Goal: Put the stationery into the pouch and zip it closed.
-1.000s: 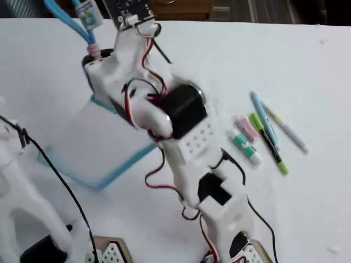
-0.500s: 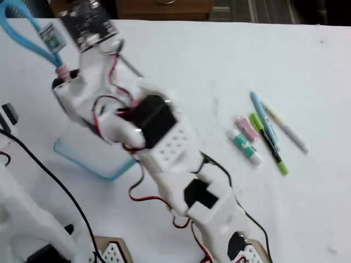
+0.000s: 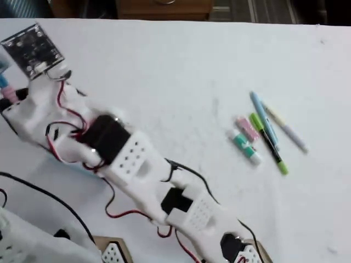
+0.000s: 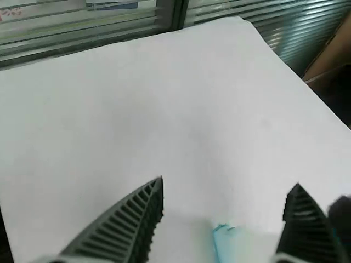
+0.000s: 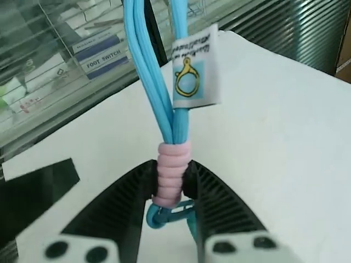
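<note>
My right gripper is shut on the pink coil of the pouch's blue strap, which carries a paper tag. From above, this arm stretches to the table's far left, where the pink coil shows at the edge. The arm covers most of the pouch. My left gripper is open just above the table, with a blue pouch corner between its fingers. The stationery lies to the right: a blue pen, a green marker, a pink piece, a teal-and-white piece and a pale pen.
Black and red cables trail over the table near the arm bases at the front. The white tabletop spreads between the arm and the pens. Part of the left arm shows at the front left corner.
The right arm has swung left across the table with the strap in its grip. The pouch has stayed in nearly the same place, but has gone from open view to mostly under the arm.
</note>
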